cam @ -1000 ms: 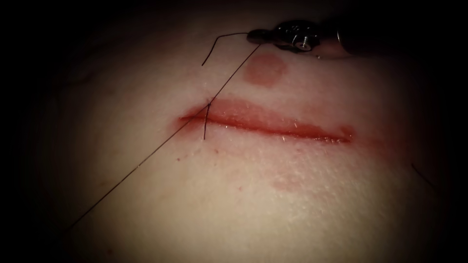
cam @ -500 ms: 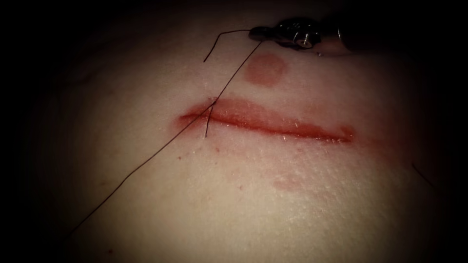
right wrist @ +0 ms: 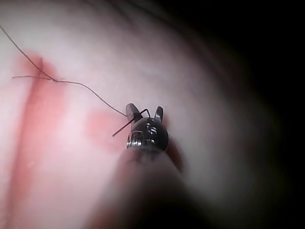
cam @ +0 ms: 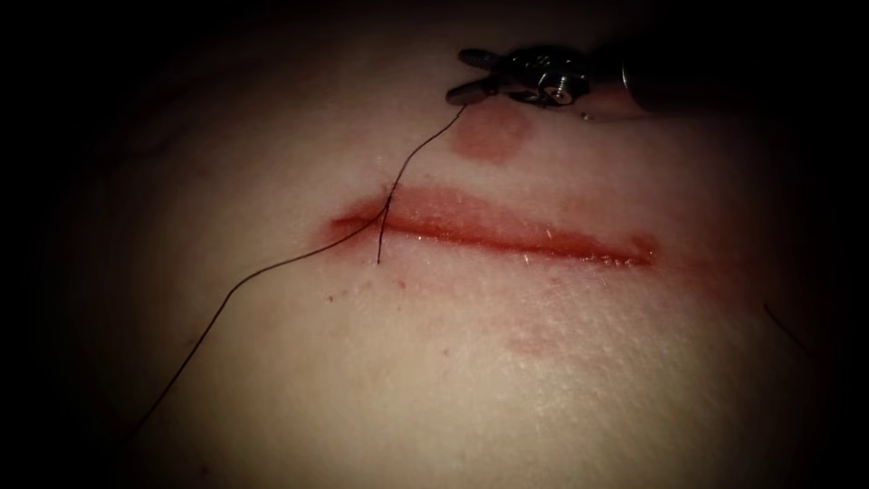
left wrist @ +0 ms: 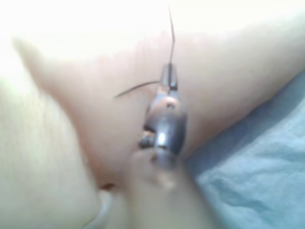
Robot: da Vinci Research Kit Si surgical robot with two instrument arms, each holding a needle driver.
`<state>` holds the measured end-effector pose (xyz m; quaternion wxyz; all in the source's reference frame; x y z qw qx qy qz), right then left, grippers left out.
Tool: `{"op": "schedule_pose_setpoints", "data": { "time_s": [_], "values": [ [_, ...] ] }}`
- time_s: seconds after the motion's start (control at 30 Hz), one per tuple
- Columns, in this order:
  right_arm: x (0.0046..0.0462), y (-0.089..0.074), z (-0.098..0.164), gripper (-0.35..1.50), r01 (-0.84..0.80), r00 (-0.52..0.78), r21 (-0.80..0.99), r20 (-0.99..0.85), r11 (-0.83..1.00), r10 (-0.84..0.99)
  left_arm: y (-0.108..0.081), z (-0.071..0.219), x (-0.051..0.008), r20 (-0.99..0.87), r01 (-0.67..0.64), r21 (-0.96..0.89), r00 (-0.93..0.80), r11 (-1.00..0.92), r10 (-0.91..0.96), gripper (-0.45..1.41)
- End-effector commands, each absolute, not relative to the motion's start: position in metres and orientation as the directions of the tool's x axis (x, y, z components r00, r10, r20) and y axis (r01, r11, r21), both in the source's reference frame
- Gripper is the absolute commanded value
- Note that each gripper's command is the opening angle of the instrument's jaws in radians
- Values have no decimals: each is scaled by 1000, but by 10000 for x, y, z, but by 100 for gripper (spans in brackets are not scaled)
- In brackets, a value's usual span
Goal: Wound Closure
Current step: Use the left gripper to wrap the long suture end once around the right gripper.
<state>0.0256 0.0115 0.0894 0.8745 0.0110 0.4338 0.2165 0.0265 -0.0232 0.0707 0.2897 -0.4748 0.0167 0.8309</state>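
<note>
**Wound closure: thread released after a pull at the first stitch.** The right end effector (cam: 457, 74) stands above the cut (cam: 525, 237), beside a round red mark (cam: 491, 129). Its jaws, clamped on the thread (cam: 272, 268) a second ago, are now spread wide and hold nothing. In the right wrist view the free end lies loose against one of the open jaws (right wrist: 145, 109). The strand down to the stitch (cam: 387, 204), taut before, has gone slack and curved. That stitch crosses the cut near its left end, and a short tail lies just below it. The long strand runs off down and left across the tissue (cam: 543, 380). In the left wrist view the left end effector (left wrist: 168, 71) is closed narrow on the thread, over tissue next to a blue drape (left wrist: 267, 162). Judged step: letting go after tensioning. Any further move calls for freeing the loose end from the right jaw and for gentle traction on the left, lest the stitch pull through.
</note>
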Motion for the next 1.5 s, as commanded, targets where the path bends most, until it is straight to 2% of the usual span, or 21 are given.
{"op": "schedule_pose_setpoints", "data": {
  "time_s": [0.03,0.33,0.67,0.9,1.13,1.2,1.37,1.47,1.5],
  "values": [
    [260,116,887,148,-412,472,217,-780,885,411,-232,712,251,-804,-491,-248,-376,-835,460,-35],
    [256,107,825,148,-426,395,258,-810,868,434,-190,693,213,-843,-472,-217,-351,-855,408,-35],
    [263,72,762,148,-390,408,231,-824,891,392,-161,674,169,-870,-435,-190,-340,-880,356,-35],
    [249,86,733,148,-398,393,202,-844,895,365,-155,668,169,-874,-425,-187,-338,-885,348,-35],
    [171,136,692,148,-441,639,-84,-728,893,247,-160,670,177,-878,-419,-179,-340,-890,337,-35],
    [164,142,688,148,-454,663,-108,-705,885,254,-160,670,176,-878,-419,-179,-340,-890,336,-35],
    [167,155,677,148,-483,692,-168,-674,859,258,-157,668,168,-877,-422,-181,-340,-888,340,-35],
    [182,156,668,148,-486,639,-130,-728,864,250,-153,664,161,-881,-410,-179,-338,-894,331,-35],
    [198,151,660,148,-464,608,-99,-759,880,235,-149,660,155,-886,-405,-179,-331,-896,326,-35]
  ]
}}
